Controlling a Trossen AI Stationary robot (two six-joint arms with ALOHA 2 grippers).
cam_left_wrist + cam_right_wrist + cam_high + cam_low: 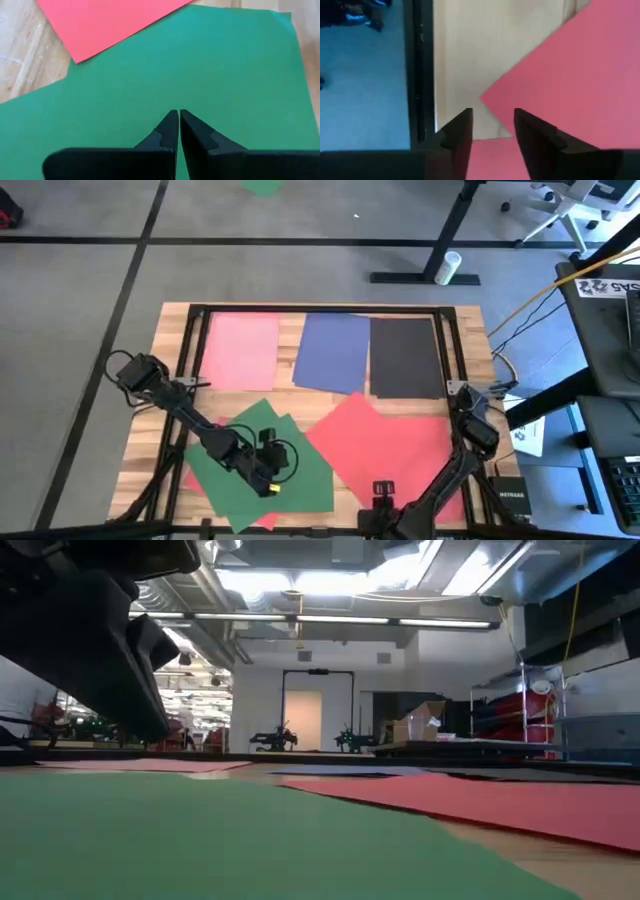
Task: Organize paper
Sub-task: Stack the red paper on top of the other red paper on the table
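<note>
Left claw (272, 483) over the overlapping green construction-paper sheets (265, 465) at the near left of the wooden table (165, 345)

Its fingers (170, 130) are pressed together above the green paper, pinching nothing I can see; a red sheet (385, 442) lies tilted just right of the green ones, its corner touching them. Along the far side a pink sheet (240, 352), a blue sheet (333, 352) and a black sheet (405, 358) lie side by side, blue slightly overlapping black. The right claw (492, 131) hangs slightly spread above the red sheet's edge near the table's front edge, holding nothing
</note>
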